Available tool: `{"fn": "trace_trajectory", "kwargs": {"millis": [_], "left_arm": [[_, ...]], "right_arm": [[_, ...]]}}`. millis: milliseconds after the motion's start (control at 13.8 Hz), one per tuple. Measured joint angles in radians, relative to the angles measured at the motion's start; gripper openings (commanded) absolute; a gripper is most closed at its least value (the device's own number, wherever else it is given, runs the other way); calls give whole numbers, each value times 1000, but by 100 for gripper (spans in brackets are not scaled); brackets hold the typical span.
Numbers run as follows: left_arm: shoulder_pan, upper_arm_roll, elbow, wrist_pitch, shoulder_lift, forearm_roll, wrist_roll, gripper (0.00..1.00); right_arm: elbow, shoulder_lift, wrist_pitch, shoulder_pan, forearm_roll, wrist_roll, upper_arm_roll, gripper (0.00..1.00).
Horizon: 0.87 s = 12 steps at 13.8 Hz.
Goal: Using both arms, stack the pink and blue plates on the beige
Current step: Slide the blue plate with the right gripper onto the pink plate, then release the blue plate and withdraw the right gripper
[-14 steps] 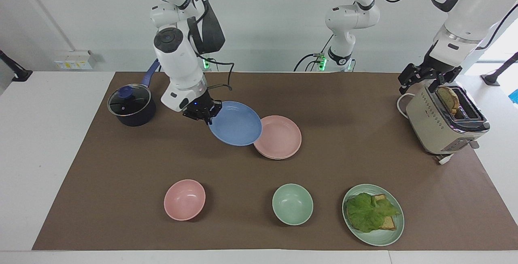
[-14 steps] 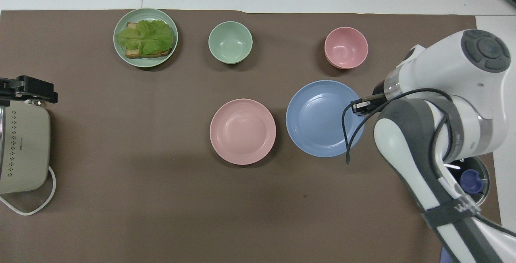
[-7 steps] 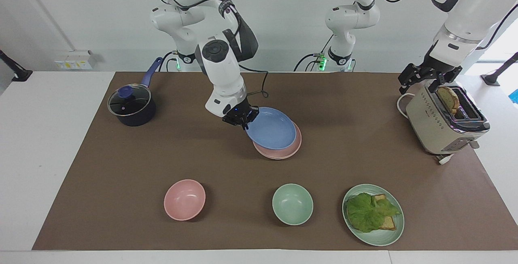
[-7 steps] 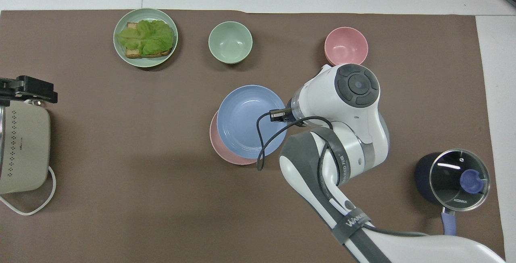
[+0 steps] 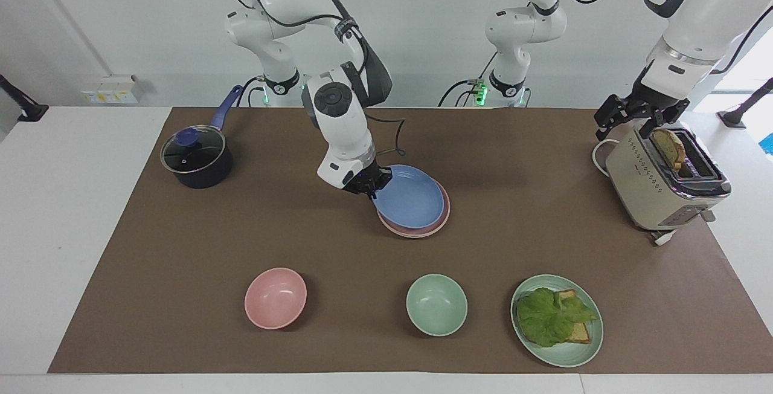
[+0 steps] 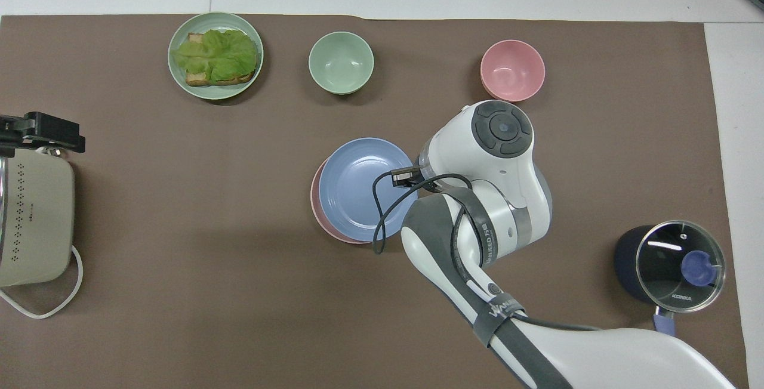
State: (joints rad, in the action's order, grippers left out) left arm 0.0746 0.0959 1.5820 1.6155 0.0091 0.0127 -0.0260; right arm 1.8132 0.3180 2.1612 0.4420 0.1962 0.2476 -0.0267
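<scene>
My right gripper (image 5: 369, 191) is shut on the rim of the blue plate (image 5: 410, 200), at the edge toward the right arm's end of the table. The blue plate (image 6: 358, 189) lies almost squarely over the pink plate (image 5: 445, 217), of which only a thin crescent of pink rim (image 6: 314, 198) shows. Whether the two touch I cannot tell. The beige plate is hidden. My left gripper (image 5: 634, 119) waits open over the toaster (image 5: 658, 185), and its black fingers (image 6: 42, 132) also show in the overhead view.
A pink bowl (image 5: 275, 297), a green bowl (image 5: 436, 304) and a green plate with lettuce and bread (image 5: 557, 320) stand in a row farther from the robots. A lidded dark pot (image 5: 196, 157) sits at the right arm's end. A bread slice stands in the toaster.
My right arm has carried the blue plate toward the left arm's end, from beside the pink plate to over it, and lowered it. The left arm has not moved.
</scene>
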Motion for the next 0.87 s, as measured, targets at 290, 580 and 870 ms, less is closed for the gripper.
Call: {"fn": "trace_trajectory", "kwargs": {"millis": [290, 580, 870], "left_arm": [[0, 0, 0, 0, 0, 0, 0, 100], [0, 0, 0, 0, 0, 0, 0, 100], [0, 0, 0, 0, 0, 0, 0, 100]], "right_arm": [[15, 13, 33, 2, 4, -1, -1, 0], [21, 38, 59, 14, 33, -2, -1, 0], [22, 38, 59, 14, 34, -6, -1, 31]]}}
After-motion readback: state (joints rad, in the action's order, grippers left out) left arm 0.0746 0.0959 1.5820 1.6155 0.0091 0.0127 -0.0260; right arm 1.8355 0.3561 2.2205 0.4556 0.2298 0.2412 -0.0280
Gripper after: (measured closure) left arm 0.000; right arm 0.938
